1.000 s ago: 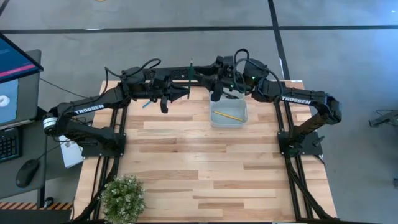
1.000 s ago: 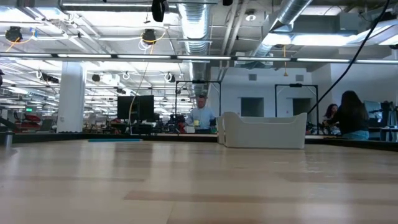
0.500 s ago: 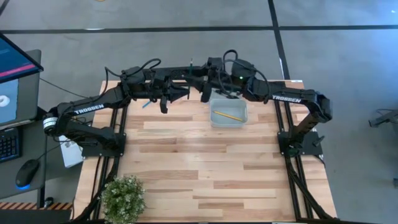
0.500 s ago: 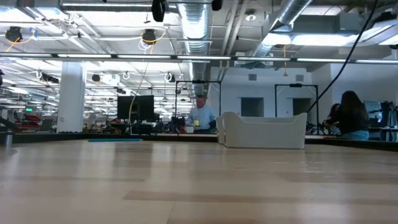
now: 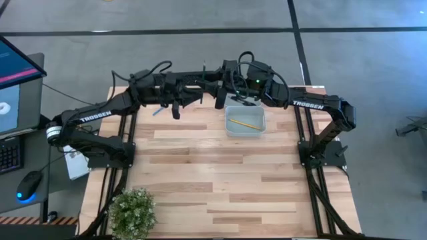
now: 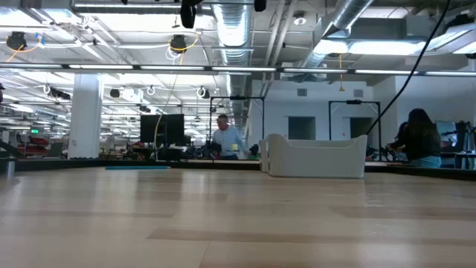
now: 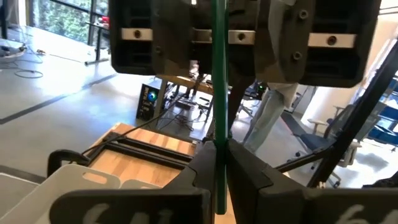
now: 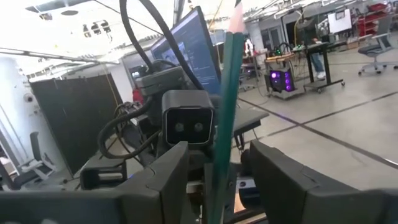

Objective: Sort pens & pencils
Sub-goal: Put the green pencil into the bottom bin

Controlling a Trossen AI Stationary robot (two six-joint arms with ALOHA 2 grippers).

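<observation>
A green pencil [image 7: 217,93] stands upright above the table's far edge, sharpened tip [image 8: 236,7] up. My left gripper [image 7: 219,180] is shut on it. My right gripper [image 8: 219,149] faces the left one and is open, one finger on each side of the pencil's upper part with a gap showing on both sides. In the high view the two grippers meet at the pencil [image 5: 204,72]. A yellow pencil [image 5: 245,123] lies in the clear bin [image 5: 259,128]. A light blue pencil [image 5: 157,112] lies on the table under my left arm. Dark pens show in the bin behind the clear one. My left gripper pinches the green pencil's lower shaft [image 7: 218,152] between its two fingers. The fingers come in level from the table's left side and lie across the pencil. The pencil stands upright, lifted clear of the table, most of its length above the fingers.
The clear bin [image 6: 316,156] stands at the table's far right of centre. A potted plant [image 5: 132,212] sits at the near left corner. A monitor, keyboard and mouse stand left of the table. People move in the room behind.
My right gripper has moved along the far edge toward the table's left, up to my left gripper, and its fingers now stand on either side of the green pencil. The pencil and my left gripper have kept still.
</observation>
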